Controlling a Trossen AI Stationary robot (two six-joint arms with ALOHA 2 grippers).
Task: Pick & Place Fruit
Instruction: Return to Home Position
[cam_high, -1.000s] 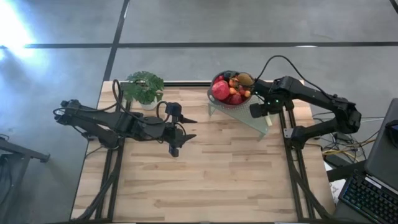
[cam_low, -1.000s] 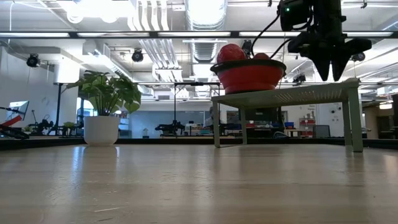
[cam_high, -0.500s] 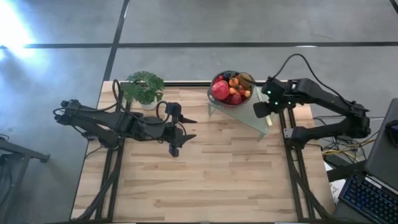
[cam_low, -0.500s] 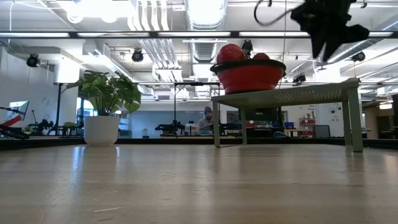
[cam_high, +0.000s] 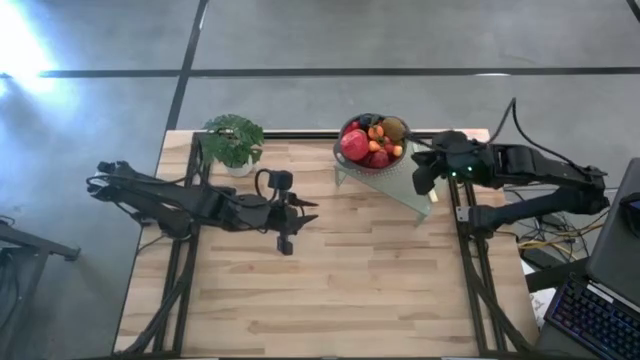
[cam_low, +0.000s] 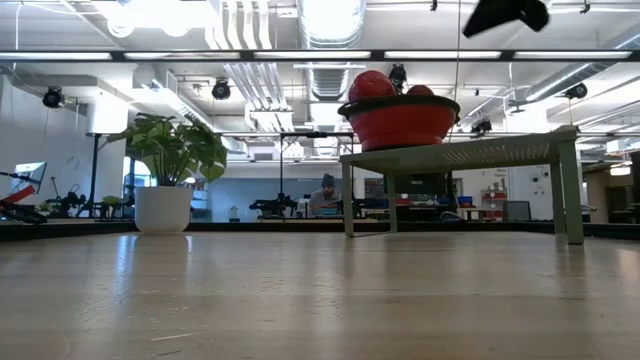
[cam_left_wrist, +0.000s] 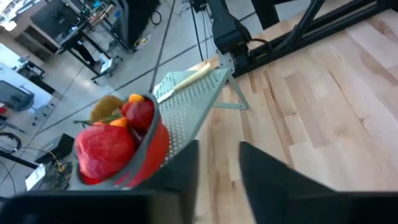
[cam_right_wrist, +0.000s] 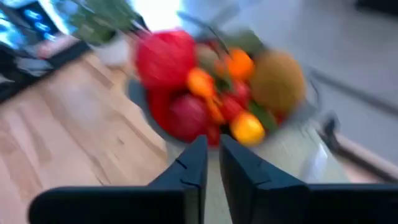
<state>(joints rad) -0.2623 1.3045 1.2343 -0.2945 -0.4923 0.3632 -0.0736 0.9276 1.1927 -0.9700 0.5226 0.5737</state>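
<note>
A red bowl (cam_high: 373, 143) heaped with fruit stands on a pale green perforated rack (cam_high: 404, 182) at the table's far right. The fruit includes a big red apple (cam_right_wrist: 165, 59), a brown kiwi (cam_right_wrist: 277, 78) and small orange pieces (cam_right_wrist: 239, 63). My right gripper (cam_high: 418, 178) hangs high over the rack's right end, slanting down toward the bowl. It is shut, with only a slit between its fingers (cam_right_wrist: 212, 158), and holds nothing. In the low view only its tip (cam_low: 505, 15) shows at the top edge. My left gripper (cam_high: 302, 212) hovers over mid-table, pointing right, open and empty (cam_left_wrist: 219, 171).
A potted plant (cam_high: 232, 140) stands at the far edge, left of the bowl. A pale slim knife (cam_left_wrist: 186, 78) lies on the rack right of the bowl. Bare wood (cam_high: 340, 290) covers the table's near half. Room clutter and a person show far behind in the low view.
My right gripper has risen from beside the rack's right end to well above it. It has tipped from pointing straight down to slanting toward the bowl. My left gripper's fingers have drawn closer together. The bowl and fruit stayed put.
</note>
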